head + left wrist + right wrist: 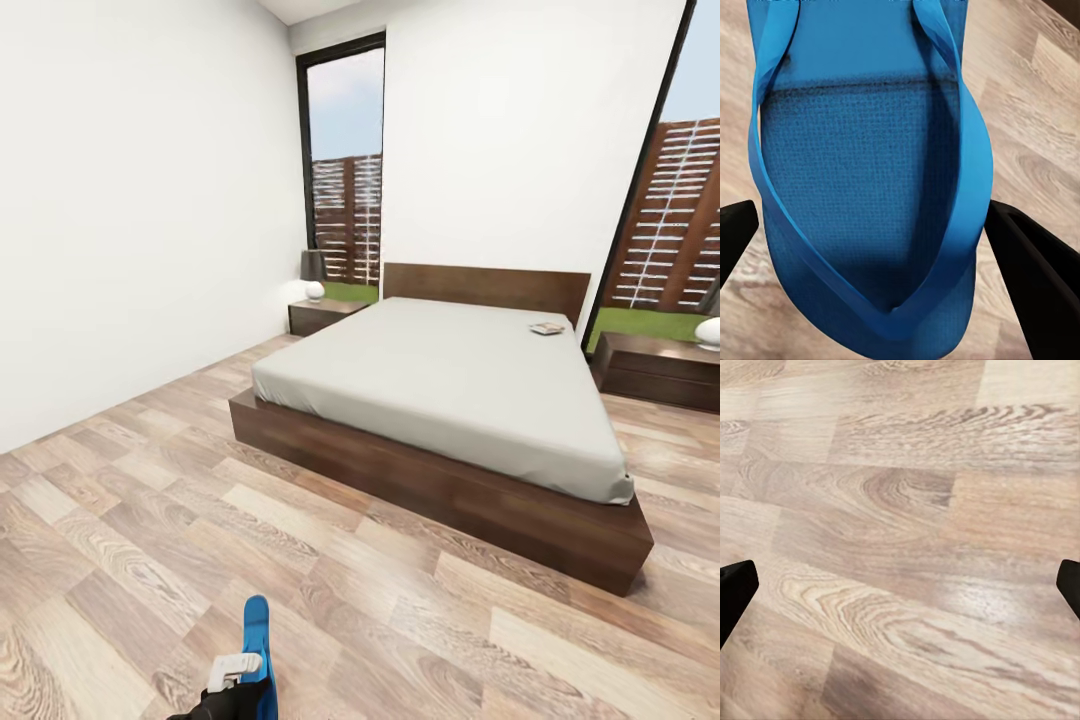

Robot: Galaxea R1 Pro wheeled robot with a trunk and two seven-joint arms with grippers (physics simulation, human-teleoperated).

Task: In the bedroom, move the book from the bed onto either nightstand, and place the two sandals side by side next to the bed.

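One blue sandal [870, 202] sits clamped between the left gripper's [881, 247] black fingers [1035, 277], held above the wood-plank floor [120, 520]. The book [547, 328] lies on the bed [450, 380] near the headboard, close to a nightstand [655, 368]. The right gripper [900, 585] hangs spread wide, empty, over floor.

Bright, even daylight fills the white-walled room from the tall windows [345, 165], the bed [450, 390] casting only a faint shadow on the floor [150, 520], which shows a soft sheen in the right wrist view, where the wood grain looks slightly blurred
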